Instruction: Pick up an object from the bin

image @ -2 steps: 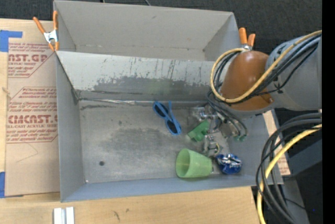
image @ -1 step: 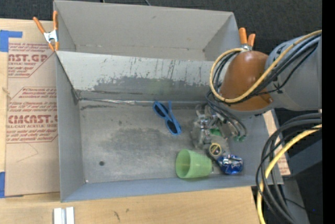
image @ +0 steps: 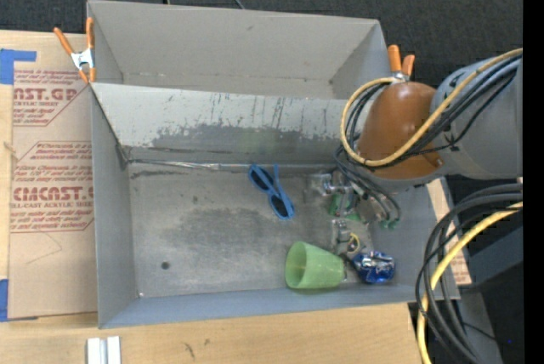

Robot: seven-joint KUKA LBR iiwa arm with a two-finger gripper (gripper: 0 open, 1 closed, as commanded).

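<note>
My gripper (image: 344, 222): low over the bin floor, at about 3 o'clock from the floor's middle, near the right wall.
Its state: I cannot tell whether it is spread or pressed together; my own metal parts and wires hide it.
My wrist: the orange cover (image: 399, 126) sits at 1 o'clock from my gripper, with yellow and black cables (image: 476, 82) looping round it.
Bin (image: 136, 218): grey metal, its floor scuffed.
Green cup (image: 313, 266): on its side at 7 o'clock from my gripper, near it, mouth towards the left.
Small blue shiny thing (image: 374, 268): at 5 o'clock from my gripper, just beside the cup's narrow end.
Blue sunglasses (image: 272, 190): flat on the floor at 10 o'clock from my gripper, apart from it.
</note>
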